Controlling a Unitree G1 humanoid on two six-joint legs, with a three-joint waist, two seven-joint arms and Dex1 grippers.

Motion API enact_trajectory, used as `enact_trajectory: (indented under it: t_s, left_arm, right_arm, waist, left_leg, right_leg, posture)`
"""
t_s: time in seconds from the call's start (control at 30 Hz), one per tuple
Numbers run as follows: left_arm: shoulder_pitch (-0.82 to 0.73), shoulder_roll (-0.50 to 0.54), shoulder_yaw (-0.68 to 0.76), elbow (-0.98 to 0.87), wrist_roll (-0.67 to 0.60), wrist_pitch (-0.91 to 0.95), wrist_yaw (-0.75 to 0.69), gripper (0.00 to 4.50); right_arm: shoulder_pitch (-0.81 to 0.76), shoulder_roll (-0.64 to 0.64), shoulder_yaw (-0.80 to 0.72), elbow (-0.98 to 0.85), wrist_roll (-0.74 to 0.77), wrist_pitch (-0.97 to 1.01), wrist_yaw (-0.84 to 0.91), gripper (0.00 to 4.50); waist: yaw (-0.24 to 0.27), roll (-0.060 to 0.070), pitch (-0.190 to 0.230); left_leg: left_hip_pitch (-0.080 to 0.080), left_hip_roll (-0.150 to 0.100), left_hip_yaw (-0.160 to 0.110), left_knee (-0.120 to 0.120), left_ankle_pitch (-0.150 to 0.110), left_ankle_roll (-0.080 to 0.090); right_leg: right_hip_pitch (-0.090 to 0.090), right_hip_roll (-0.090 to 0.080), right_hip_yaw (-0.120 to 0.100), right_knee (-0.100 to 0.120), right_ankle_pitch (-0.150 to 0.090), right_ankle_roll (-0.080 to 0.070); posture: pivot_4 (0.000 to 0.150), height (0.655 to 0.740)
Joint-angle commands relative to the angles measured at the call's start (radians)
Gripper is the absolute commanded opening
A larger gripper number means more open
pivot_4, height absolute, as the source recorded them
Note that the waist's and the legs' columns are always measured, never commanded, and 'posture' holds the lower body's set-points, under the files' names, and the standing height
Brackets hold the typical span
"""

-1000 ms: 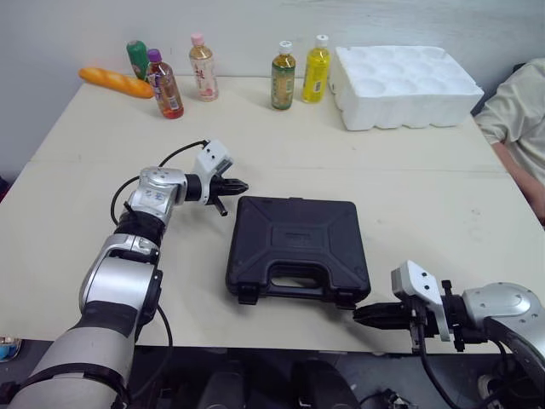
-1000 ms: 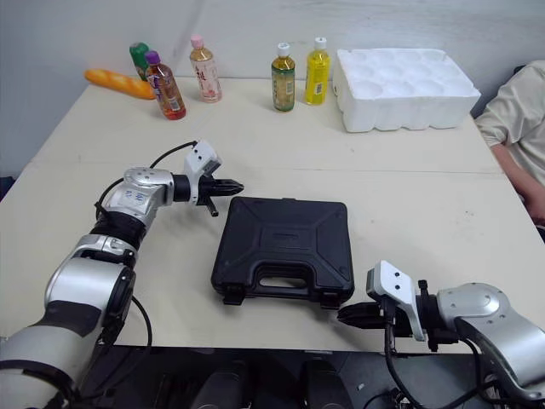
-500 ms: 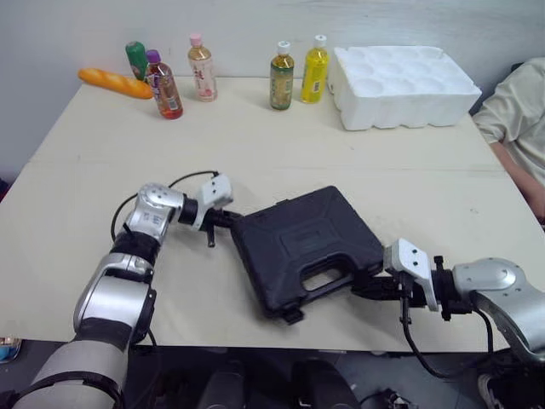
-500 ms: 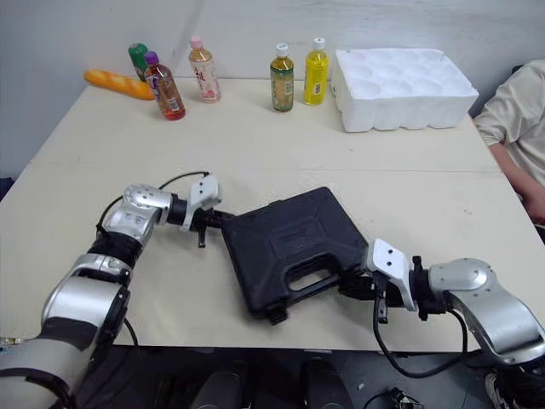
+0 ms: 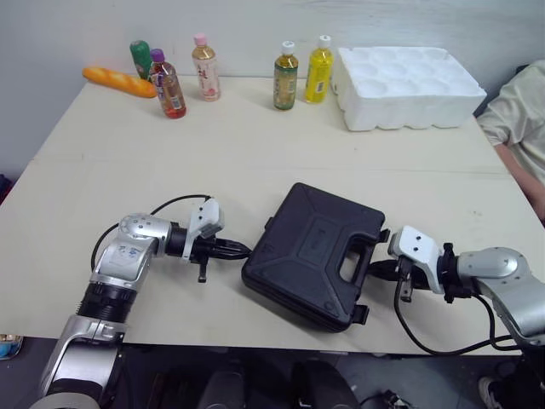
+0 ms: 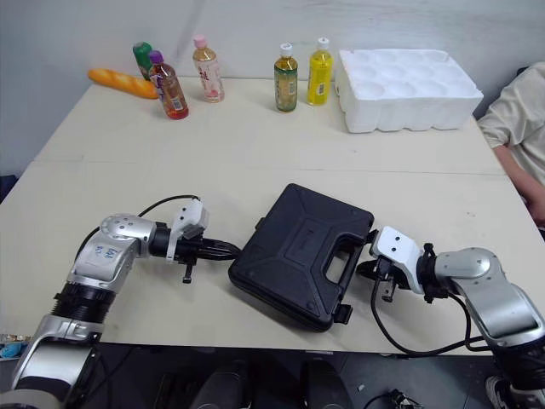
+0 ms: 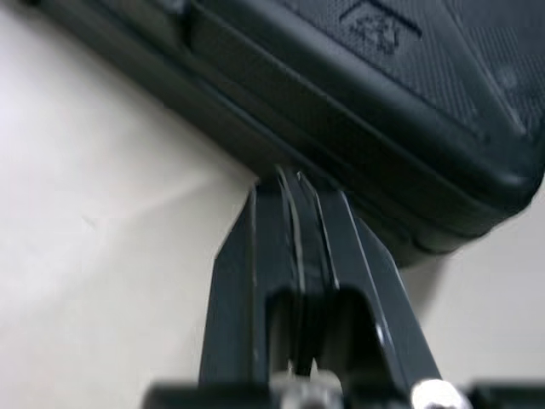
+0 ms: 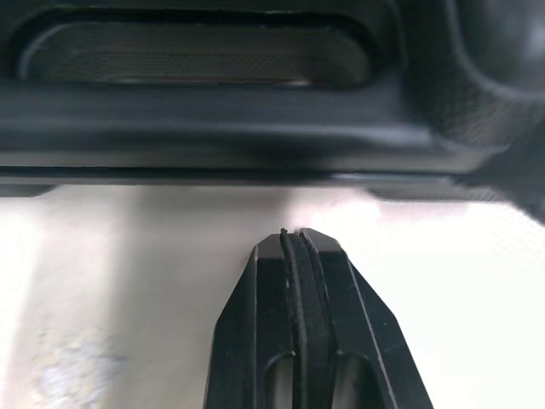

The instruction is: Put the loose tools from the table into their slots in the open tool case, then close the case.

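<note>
Left eye view shows a black hard-plastic tool case (image 5: 313,254) lying shut on the pale cream desk (image 5: 255,145), a little toward 5 o'clock from the desk's middle. It is turned askew, so that its moulded carrying handle (image 5: 351,263) faces about 4 o'clock. At the case's 9 o'clock side the left tool (image 5: 245,250) lies low over the desk, pointing toward 3 o'clock. In the left wrist view its two black fingers (image 7: 247,281) are pressed flat together, gripping nothing, with their tips right against the case's side wall. At the case's 4 o'clock side the right tool (image 5: 373,271) points toward 9 o'clock at the handle edge. The right wrist view shows its fingers (image 8: 247,324) likewise closed on nothing, with a strip of bare desk between their tips and the case. Along the desk's far edge, from 10 o'clock round to 12 o'clock, an orange baguette-shaped thing (image 5: 119,83) lies beside a green bottle (image 5: 139,58). Next stand a purple-capped bottle of red drink (image 5: 166,85), a pink-capped bottle (image 5: 203,68), a white-capped bottle of amber drink (image 5: 285,77) and a yellow bottle (image 5: 318,70). At 1 o'clock sits a white foam tray with round hollows (image 5: 413,75). A person's pale sleeve (image 5: 519,111) shows at the desk's 3 o'clock edge.
</note>
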Motion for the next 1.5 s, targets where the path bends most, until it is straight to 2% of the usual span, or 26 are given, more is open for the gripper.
enact_trajectory:
  t_s: [0.03, 0.27, 0.37, 0.5, 0.7, 0.87, 1.03, 1.13, 1.23, 1.33, 1.5]
  left_arm:
    - [-0.018, 0.022, 0.027, -0.025, -0.021, -0.006, 0.021, 0.04]
    - [-0.146, 0.045, 0.038, -0.050, -0.094, 0.036, -0.031, 0.04]
    - [-0.250, -0.019, 0.012, -0.053, -0.129, 0.073, -0.023, 0.04]
    - [-0.401, -0.147, -0.060, 0.053, -0.079, 0.081, 0.039, 0.04]
    - [-0.562, -0.318, -0.146, 0.289, 0.005, -0.031, 0.080, 0.04]
    - [-0.689, -0.467, -0.186, 0.570, 0.082, -0.162, 0.106, 0.04]
    - [-0.741, -0.552, -0.204, 0.710, 0.131, -0.252, 0.088, 0.04]
    - [-0.761, -0.593, -0.255, 0.817, 0.235, -0.305, 0.190, 0.04]
    - [-0.762, -0.614, -0.278, 0.868, 0.277, -0.317, 0.184, 0.04]
    - [-0.739, -0.604, -0.366, 0.899, 0.380, -0.376, 0.186, 0.04]
    - [-0.711, -0.619, -0.380, 0.923, 0.416, -0.374, 0.192, 0.04]
  right_arm:
    - [0.021, -0.032, -0.051, -0.025, 0.008, -0.001, 0.009, 0.00]
    - [0.114, -0.071, -0.217, -0.024, 0.068, 0.009, 0.028, 0.00]
    - [0.129, -0.070, -0.279, -0.005, 0.080, 0.025, 0.006, 0.00]
    - [0.079, -0.035, -0.302, 0.032, 0.087, 0.054, -0.054, 0.00]
    - [0.030, -0.013, -0.275, 0.054, 0.083, 0.079, -0.087, 0.00]
    - [0.002, 0.009, -0.253, 0.058, 0.082, 0.094, -0.116, 0.00]
    - [0.015, 0.023, -0.235, 0.017, 0.091, 0.114, -0.131, 0.00]
    - [0.023, 0.030, -0.232, 0.000, 0.094, 0.123, -0.140, 0.00]
    - [0.024, 0.039, -0.229, -0.009, 0.095, 0.131, -0.145, 0.00]
    - [0.021, 0.045, -0.220, -0.015, 0.094, 0.133, -0.147, 0.00]
    - [-0.004, 0.055, -0.210, -0.008, 0.093, 0.133, -0.152, 0.00]
  waist:
    - [0.000, 0.000, 0.000]
    - [-0.001, 0.000, 0.000]
    - [0.005, 0.000, 0.000]
    - [0.007, 0.000, 0.000]
    - [-0.001, 0.000, 0.000]
    - [0.001, 0.000, 0.000]
    - [0.000, 0.000, 0.000]
    - [0.001, 0.000, 0.000]
    - [0.002, 0.000, 0.000]
    - [0.003, 0.000, 0.000]
    - [0.002, 0.000, 0.000]
  left_leg:
    - [0.000, 0.000, 0.000, 0.001, 0.000, 0.000]
    - [0.000, 0.000, 0.000, 0.001, 0.000, 0.000]
    - [-0.001, 0.000, 0.000, 0.001, 0.000, 0.001]
    - [-0.001, -0.001, 0.000, 0.001, 0.000, 0.001]
    - [0.000, 0.000, 0.001, 0.001, 0.000, 0.000]
    - [0.000, -0.001, 0.002, 0.001, 0.001, 0.000]
    - [0.000, -0.001, 0.002, 0.000, 0.001, 0.000]
    - [0.000, -0.001, 0.002, 0.001, 0.001, 0.000]
    - [0.000, -0.001, 0.002, 0.001, 0.001, 0.000]
    - [0.000, -0.001, 0.002, 0.000, 0.001, 0.000]
    - [0.003, -0.001, 0.002, 0.001, 0.001, 0.000]
  right_leg:
    - [0.000, 0.000, 0.000, 0.000, 0.000, 0.000]
    - [0.000, 0.000, 0.000, 0.000, 0.000, 0.000]
    - [0.001, 0.000, 0.000, 0.001, 0.000, 0.000]
    - [0.001, 0.000, 0.000, 0.001, 0.000, 0.000]
    - [0.000, 0.002, 0.001, 0.002, 0.000, 0.000]
    - [0.000, 0.001, 0.001, 0.000, 0.000, 0.000]
    - [-0.001, 0.002, 0.001, 0.001, 0.000, 0.000]
    - [-0.001, 0.002, 0.001, 0.000, 0.000, 0.000]
    - [-0.001, 0.001, 0.002, 0.000, 0.000, 0.001]
    - [-0.001, 0.001, 0.001, 0.000, 0.000, 0.000]
    - [0.002, 0.001, 0.002, 0.000, 0.000, 0.000]
  posture:
    - [0.150, 0.7400]
    - [0.150, 0.7400]
    - [0.150, 0.7400]
    - [0.150, 0.7400]
    - [0.150, 0.7400]
    - [0.150, 0.7400]
    - [0.150, 0.7400]
    - [0.150, 0.7400]
    - [0.150, 0.7400]
    - [0.150, 0.7400]
    - [0.150, 0.7400]
